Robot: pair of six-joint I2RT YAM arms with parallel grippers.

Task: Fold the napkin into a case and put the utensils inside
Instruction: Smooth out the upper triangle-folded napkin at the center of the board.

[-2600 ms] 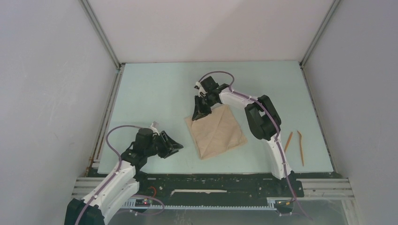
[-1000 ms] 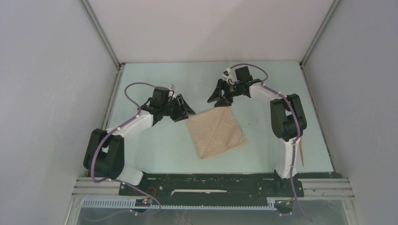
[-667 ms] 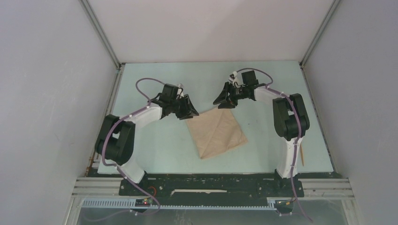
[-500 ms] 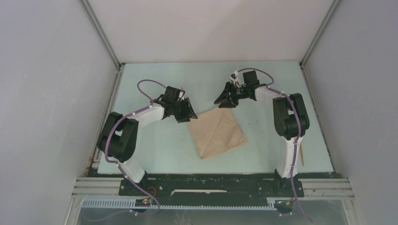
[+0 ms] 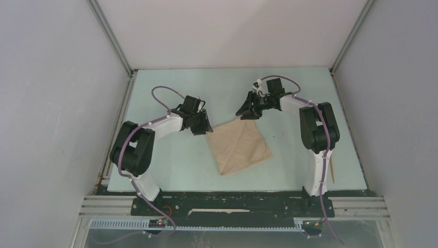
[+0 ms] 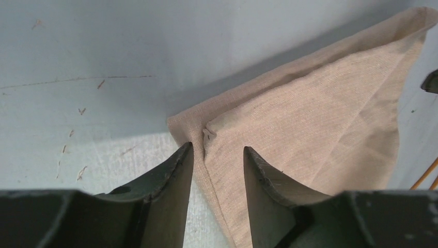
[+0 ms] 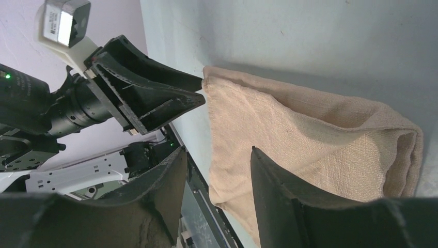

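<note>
The beige napkin (image 5: 240,147) lies folded flat as a tilted square on the table. My left gripper (image 5: 204,126) is down at its left corner. In the left wrist view the gripper (image 6: 217,148) is open, its jaws either side of the napkin (image 6: 320,119) edge and the raised corner of the top layer. My right gripper (image 5: 247,112) is at the far corner, also open; in its wrist view (image 7: 217,150) one finger overlaps the napkin (image 7: 289,134). The orange utensils (image 6: 424,174) lie past the cloth; in the top view only a sliver (image 5: 332,170) shows beside the right arm.
The pale green table (image 5: 170,93) is boxed in by grey walls on the left, back and right. A black rail (image 5: 232,204) with both arm bases runs along the near edge. In the right wrist view the left gripper (image 7: 150,98) faces me across the cloth.
The left arm has swung in from the near left to the napkin's left corner. The left gripper's jaws have narrowed; the right's have opened. The right gripper has moved from the left corner to the far corner; the napkin has not moved.
</note>
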